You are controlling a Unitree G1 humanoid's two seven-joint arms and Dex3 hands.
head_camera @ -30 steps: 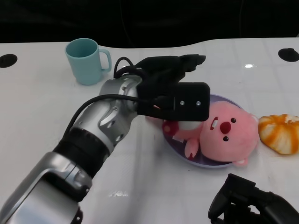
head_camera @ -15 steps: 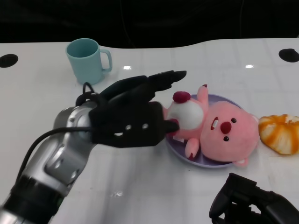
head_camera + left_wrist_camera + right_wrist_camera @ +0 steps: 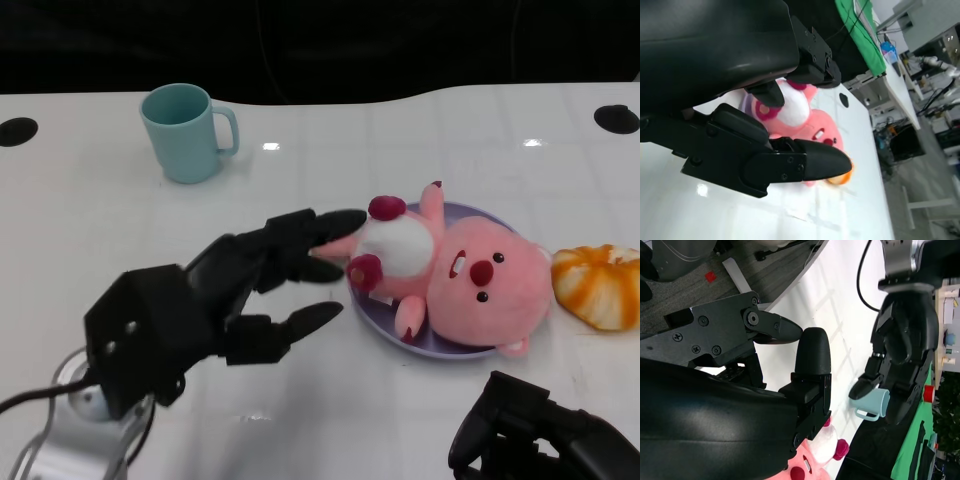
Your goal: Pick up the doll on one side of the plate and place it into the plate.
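Table: a white, shiny table [image 3: 90, 230] with a dark edge at the far side.
Holes: 2 round black holes, 1 at the far left [image 3: 17, 130] and 1 at the far right [image 3: 616, 117].
Cup: a light blue cup [image 3: 185, 130] stands upright at the far left, handle pointing right.
Plate: a purple plate [image 3: 372, 310] lies right of the middle, well apart from the cup.
Bun: an orange and white bun [image 3: 598, 284] lies near the plate, on its right.
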